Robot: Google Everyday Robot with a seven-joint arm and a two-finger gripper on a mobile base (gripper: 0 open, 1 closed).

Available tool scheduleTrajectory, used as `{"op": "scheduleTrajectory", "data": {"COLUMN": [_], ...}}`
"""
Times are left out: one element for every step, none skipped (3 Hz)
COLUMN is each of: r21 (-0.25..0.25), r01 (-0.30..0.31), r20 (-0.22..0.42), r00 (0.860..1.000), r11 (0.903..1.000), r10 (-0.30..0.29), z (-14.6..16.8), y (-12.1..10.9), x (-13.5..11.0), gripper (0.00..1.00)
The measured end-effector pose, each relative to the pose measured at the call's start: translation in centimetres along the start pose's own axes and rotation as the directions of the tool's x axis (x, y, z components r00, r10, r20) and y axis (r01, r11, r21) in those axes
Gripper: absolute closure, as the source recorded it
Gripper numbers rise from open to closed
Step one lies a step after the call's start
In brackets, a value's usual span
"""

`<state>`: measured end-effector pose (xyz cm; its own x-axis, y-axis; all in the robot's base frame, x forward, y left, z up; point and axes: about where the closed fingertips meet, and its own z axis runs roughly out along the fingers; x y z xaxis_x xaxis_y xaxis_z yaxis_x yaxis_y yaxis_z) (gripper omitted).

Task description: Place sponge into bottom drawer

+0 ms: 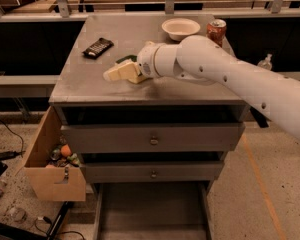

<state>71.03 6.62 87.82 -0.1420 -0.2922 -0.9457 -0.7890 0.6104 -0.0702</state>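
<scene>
The sponge (125, 60) lies on top of the grey cabinet (155, 89), left of centre. Only its dark green edge and a bit of yellow show, the rest is hidden by the gripper. My gripper (116, 73), cream coloured, reaches in from the right on the white arm (225, 74) and sits low over the sponge, right at it. The bottom drawer (150, 209) is pulled out below the two knobbed drawers; its grey tray is bare.
A black ridged bar (97, 47) lies at the cabinet top's left rear. A white bowl (180, 28) and a red soda can (216, 30) stand at the back right. A tan cardboard box (52, 179) with small items hangs by the cabinet's left side.
</scene>
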Motion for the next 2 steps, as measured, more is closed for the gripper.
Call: {"op": "scheduleTrajectory", "data": {"r21": [-0.005,-0.006], "r01": [-0.007,-0.028], "r20": [-0.031,-0.056], "r00": [1.000,0.998], "r11": [1.0000,0.9996], "r10": [0.007,0.027], "z": [0.6,0.5], "y": [0.0,0.1], "x": [2.0,4.1], "gripper": [0.00,0.00]}}
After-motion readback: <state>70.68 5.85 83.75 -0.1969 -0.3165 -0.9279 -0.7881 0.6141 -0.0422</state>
